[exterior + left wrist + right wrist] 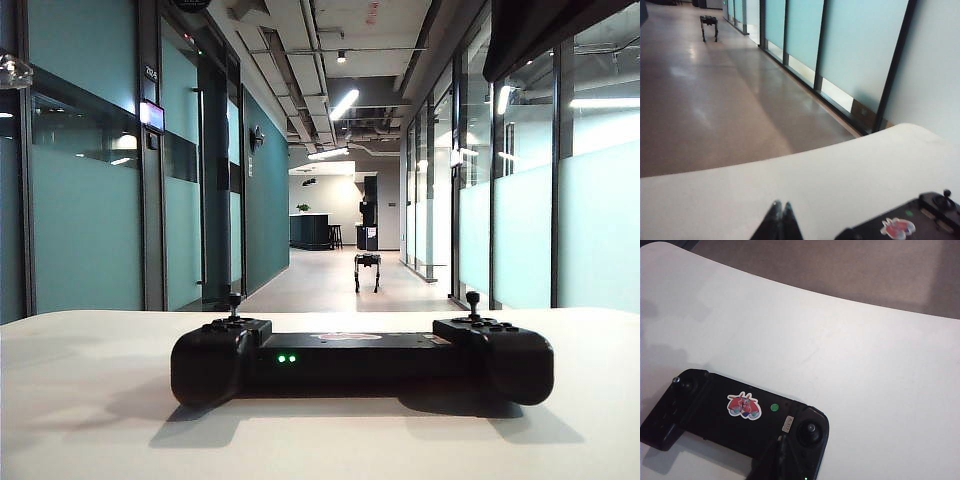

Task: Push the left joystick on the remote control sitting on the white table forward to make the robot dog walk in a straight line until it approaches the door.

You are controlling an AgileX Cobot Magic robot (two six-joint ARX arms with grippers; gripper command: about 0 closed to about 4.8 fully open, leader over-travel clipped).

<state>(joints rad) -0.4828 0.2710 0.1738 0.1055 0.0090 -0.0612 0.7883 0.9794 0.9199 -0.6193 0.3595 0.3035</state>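
Note:
The black remote control lies on the white table, two green lights on its near face. Its left joystick stands upright with nothing touching it. The robot dog stands far down the corridor. Only my right gripper shows in the exterior view. My left gripper is shut and empty over bare table, beside the remote control. My right gripper is shut and empty over the remote control, near its right thumbstick and far from the left joystick.
Teal glass walls with dark frames line both sides of the corridor. The table's curved far edge drops to the brown floor. A red sticker marks the controller's middle bar.

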